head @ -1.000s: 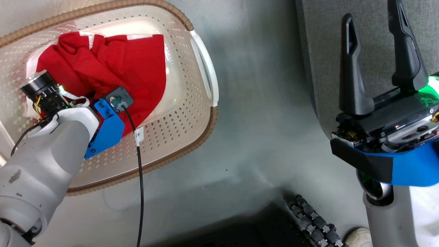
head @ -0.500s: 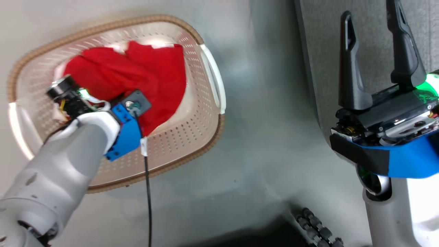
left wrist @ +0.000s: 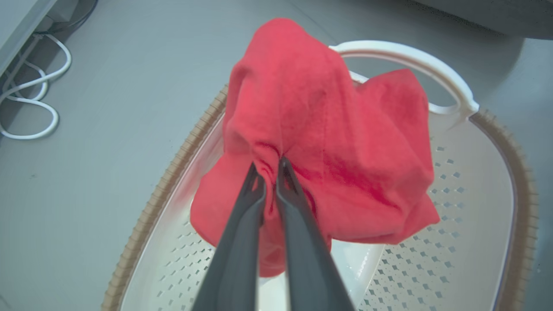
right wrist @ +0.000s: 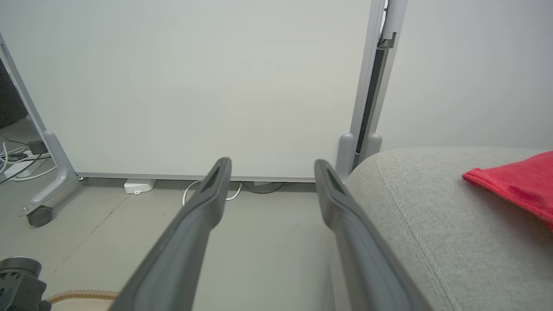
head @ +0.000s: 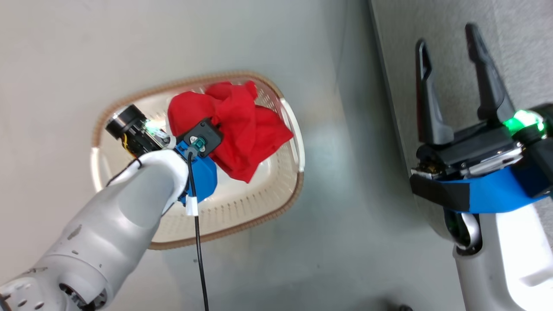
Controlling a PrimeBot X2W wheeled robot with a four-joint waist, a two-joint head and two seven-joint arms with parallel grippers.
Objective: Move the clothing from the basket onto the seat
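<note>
Some crumpled red clothing, pinched by left end effector, overhangs the perforated basket; right end effector open, empty.

1 basket w/ 2 white handles. 2 red garments: red garment no. 1 above the basket, red garment no. 2 on the seat. Seats: 1. Grippers: 2, i.e. left gripper & right gripper, 2 dark fingers ea. 1 black cable along left arm. 2 upright white panels, 1 caster wheel, 1 small white box on floor. White floor cables: several loops, exact no. unclear
</note>
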